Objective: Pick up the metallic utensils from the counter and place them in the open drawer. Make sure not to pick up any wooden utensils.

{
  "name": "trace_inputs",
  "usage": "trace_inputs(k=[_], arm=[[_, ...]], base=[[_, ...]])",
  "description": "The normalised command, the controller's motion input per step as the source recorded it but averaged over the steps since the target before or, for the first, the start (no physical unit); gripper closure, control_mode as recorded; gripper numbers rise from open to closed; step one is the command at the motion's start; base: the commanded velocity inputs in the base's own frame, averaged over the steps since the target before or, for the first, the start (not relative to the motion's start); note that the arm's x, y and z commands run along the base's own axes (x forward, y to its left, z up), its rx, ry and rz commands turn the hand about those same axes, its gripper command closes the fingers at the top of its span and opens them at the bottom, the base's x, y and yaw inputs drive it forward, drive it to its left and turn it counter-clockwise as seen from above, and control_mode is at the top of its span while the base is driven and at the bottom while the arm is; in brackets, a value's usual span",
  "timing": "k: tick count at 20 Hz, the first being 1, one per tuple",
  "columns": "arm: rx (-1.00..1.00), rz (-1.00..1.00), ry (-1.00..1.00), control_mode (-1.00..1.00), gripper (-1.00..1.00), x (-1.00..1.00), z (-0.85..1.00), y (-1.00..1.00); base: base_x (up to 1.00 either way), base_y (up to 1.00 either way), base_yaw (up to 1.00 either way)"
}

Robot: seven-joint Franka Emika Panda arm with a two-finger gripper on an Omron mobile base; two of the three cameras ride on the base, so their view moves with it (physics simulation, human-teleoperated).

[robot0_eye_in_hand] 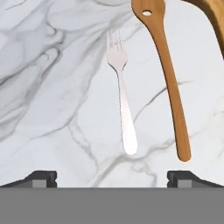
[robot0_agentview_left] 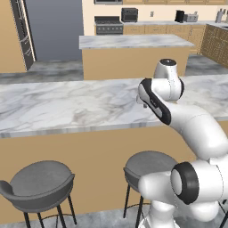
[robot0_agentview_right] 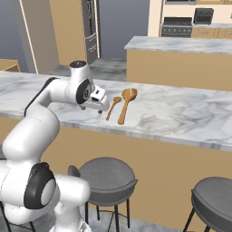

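Just ahead of the gripper [robot0_eye_in_hand: 112, 177], jaws wide and empty: fork [robot0_eye_in_hand: 122, 96], lying lengthwise away, handle nearest, wooden spoon [robot0_eye_in_hand: 168, 78] close alongside.

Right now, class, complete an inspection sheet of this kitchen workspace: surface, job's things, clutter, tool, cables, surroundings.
Surface: white-grey veined marble counter, bare around the utensils.
Job's things: thin pale-silver metal fork lying flat beside the smaller orange-brown wooden spoon, apart from it; larger orange-brown wooden spoon next to that.
Clutter: nothing seen.
Tool: two-finger tool open, above the fork's handle end, holding nothing.
Cables: nothing seen.
Surroundings: round grey stools under the counter; second marble island; dark stove behind.
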Motion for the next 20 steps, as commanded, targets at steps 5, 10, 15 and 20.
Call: trace_inputs(k=[5,10,15,20], arm=[[0.0,0.0,0.0,-1.0,-1.0,0.02,-0.23,0.0],[0.0,0.0,0.0,-1.0,-1.0,0.12,-0.16,0.0],[0.0,0.0,0.0,-1.0,-1.0,0.18,-0.15,0.0],[0.0,0.0,0.0,-1.0,-1.0,0.2,-0.11,-0.01]], base=[[0.0,0.0,0.0],[0.0,0.0,0.0],[0.0,0.0,0.0],[0.0,0.0,0.0]])
